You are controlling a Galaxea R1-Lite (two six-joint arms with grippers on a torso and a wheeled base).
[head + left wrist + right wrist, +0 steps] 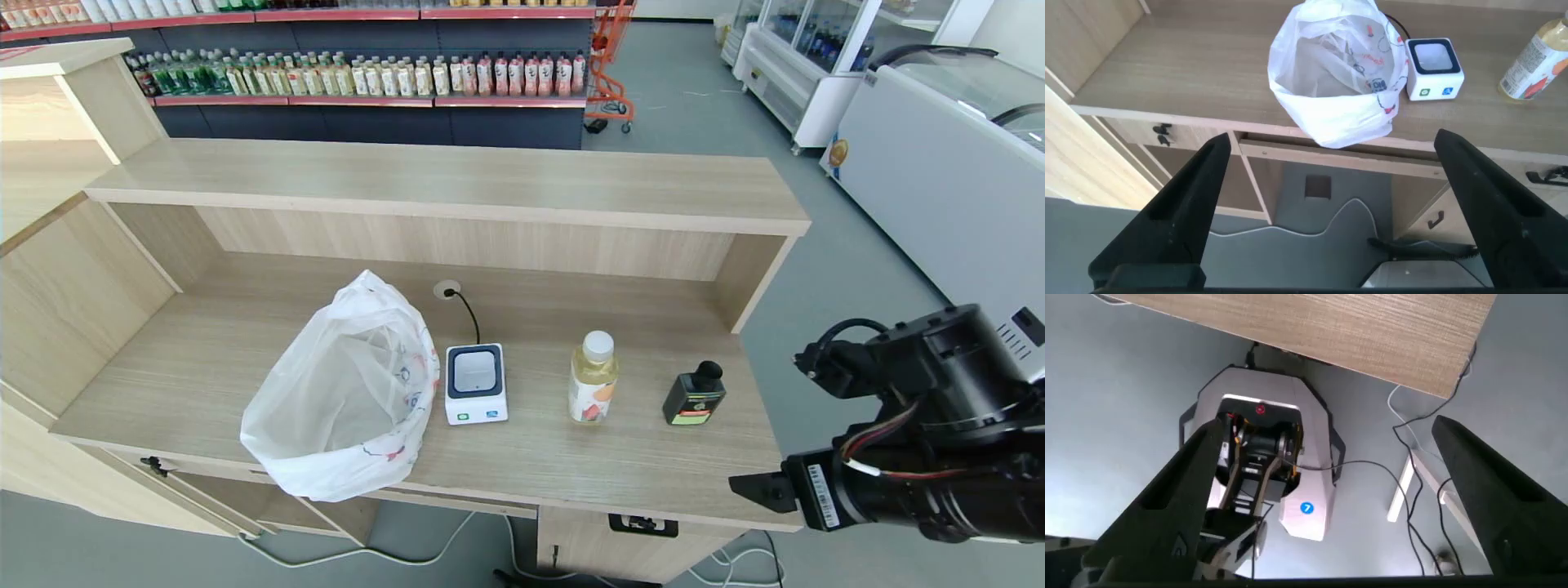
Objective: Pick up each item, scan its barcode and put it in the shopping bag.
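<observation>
Your left claw (1327,220) has its two black fingers spread wide with nothing between them. It hangs off the front of the light wooden tabletop (1167,73), higher than its edge. Your right claw (1323,510) is likewise spread and empty, raised beside the tabletop's right end, over the floor.

All of the task's things stand on the tabletop. Nearest the right arm is the small black bottle (695,394) with a green and orange label. Next comes the clear plastic bottle (593,378) of pale yellow drink with a white cap, upright. Past that is the white square barcode scanner (476,382), its black cable (468,314) running back to a hole in the wood. Farthest left is the thin white plastic shopping bag (343,392), mouth open, its lower part bulging over the front edge.

Mind these risks, as I judge them:
- Both claws sit higher than the tabletop, so lowering either one straight inward could strike the edge.
- The two bottles stand near each other, so a wide approach to one could topple the other.
- The bag is limp and overhangs. A dropped item could drag it off the edge or fold its mouth shut.
- The wooden ledge (449,184) above the back limits how high you can lift there.
</observation>
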